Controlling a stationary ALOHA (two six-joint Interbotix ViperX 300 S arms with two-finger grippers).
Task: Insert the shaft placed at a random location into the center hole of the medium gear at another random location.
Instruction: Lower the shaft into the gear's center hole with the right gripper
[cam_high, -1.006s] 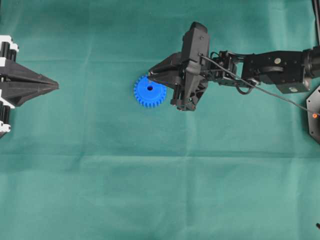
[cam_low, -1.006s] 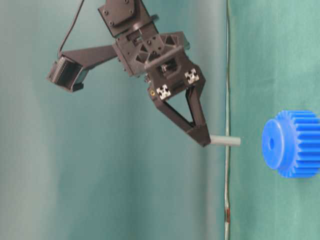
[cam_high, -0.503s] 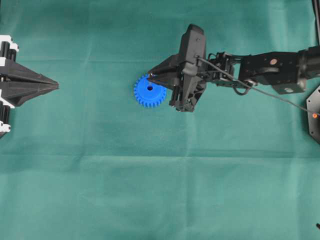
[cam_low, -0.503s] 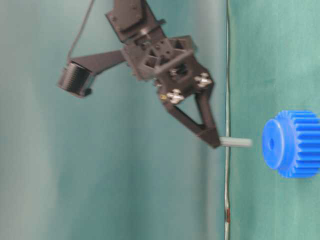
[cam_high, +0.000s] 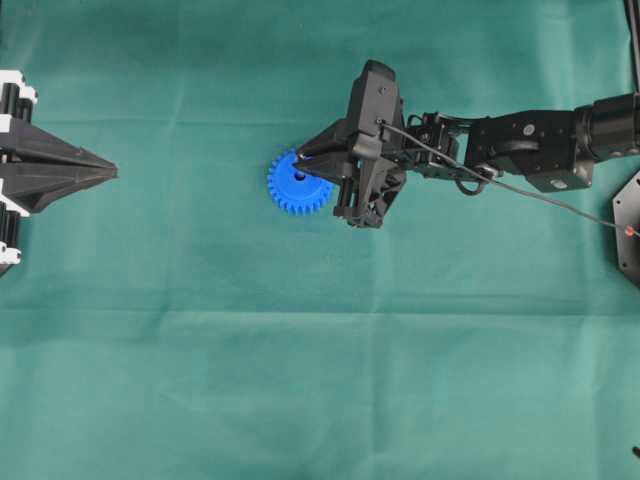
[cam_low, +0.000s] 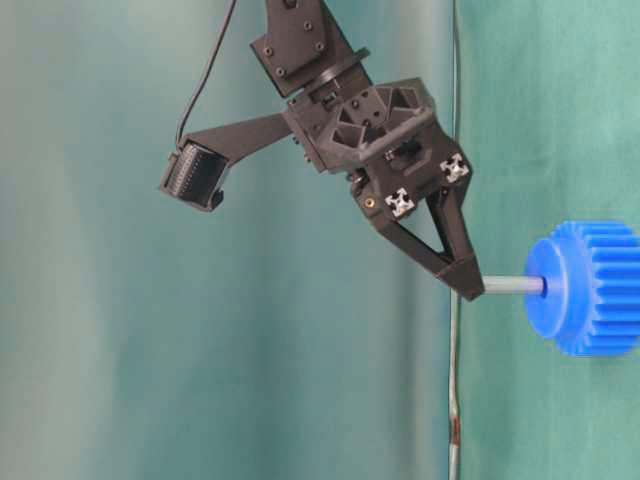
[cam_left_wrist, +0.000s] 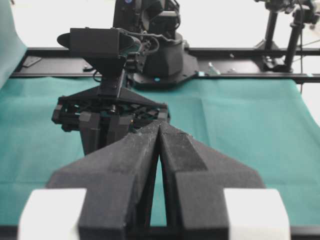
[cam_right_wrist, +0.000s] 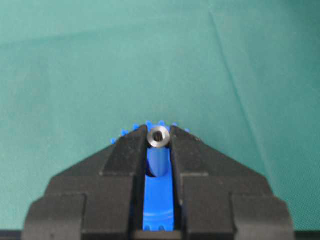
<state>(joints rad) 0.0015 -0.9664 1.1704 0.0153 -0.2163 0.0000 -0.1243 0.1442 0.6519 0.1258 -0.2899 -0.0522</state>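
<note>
So the gear (cam_high: 296, 184) is the thing to go by here. It's the bright blue one lying flat on the green cloth (cam_high: 300, 380), a bit up and left of the middle in the overhead view.

The right gripper (cam_high: 300, 164) is sitting right over it, fingertips above the hub, arm coming in from the right side. It's clenched on the shaft (cam_low: 512, 285). In the right wrist view you can see the little silver pin end-on (cam_right_wrist: 159, 135) pinched between the two black fingers (cam_right_wrist: 127, 150), with blue gear teeth peeking out behind and below it.

The table-level view is the clearest: the shaft sticks out from the fingertips toward the gear (cam_low: 585, 288), and its far end meets the face of the raised hub right about where the hole would be. I can't tell whether it's actually gone in a bit or is only touching the face; the hole itself is covered by the shaft there, though from overhead some of it shows just beside the fingertips.

The left gripper (cam_high: 110, 173) is way off to the left of the gear, parked at the edge of the cloth and pointing toward it. Its fingers (cam_left_wrist: 135, 160) are pressed together with just a thin slit between them, nothing in them.
</note>
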